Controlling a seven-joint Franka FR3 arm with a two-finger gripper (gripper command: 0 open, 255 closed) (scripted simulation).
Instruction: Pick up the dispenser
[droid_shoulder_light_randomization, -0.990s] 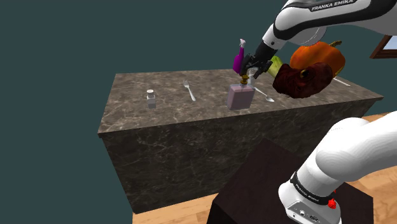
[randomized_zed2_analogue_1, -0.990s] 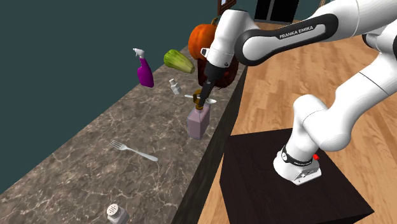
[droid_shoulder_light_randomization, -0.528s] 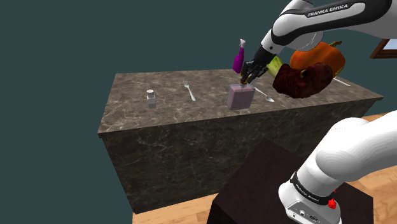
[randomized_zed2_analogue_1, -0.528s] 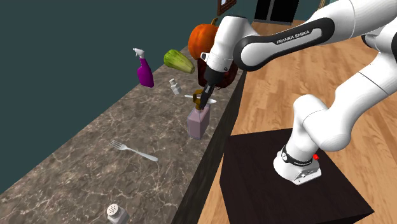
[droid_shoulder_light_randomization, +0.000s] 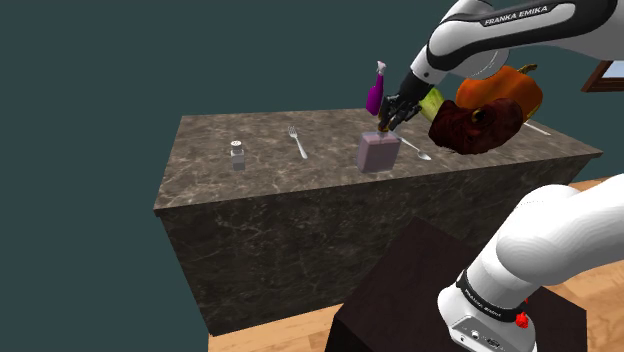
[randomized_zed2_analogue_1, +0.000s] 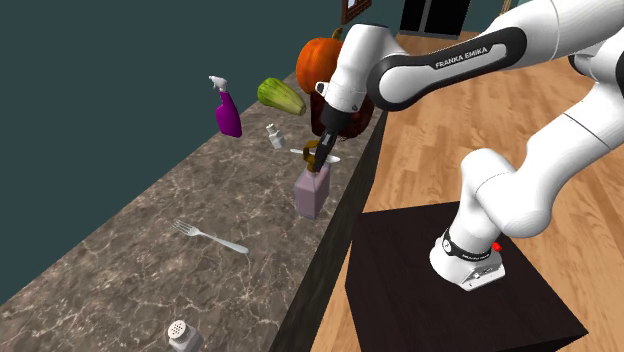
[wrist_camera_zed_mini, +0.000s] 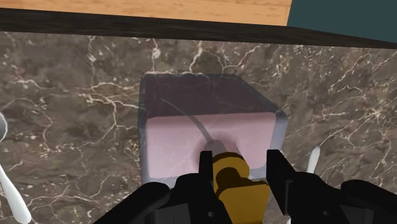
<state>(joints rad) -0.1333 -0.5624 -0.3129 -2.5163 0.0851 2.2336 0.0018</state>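
Though boxy, translucent pink dispenser

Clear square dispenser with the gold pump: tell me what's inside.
In the dispenser, pink liquid and a thin curved tube show through the clear walls. The gold pump covers the tube's upper end.

The dispenser pump's base shows between the fingers; a spoon runs off the edge.
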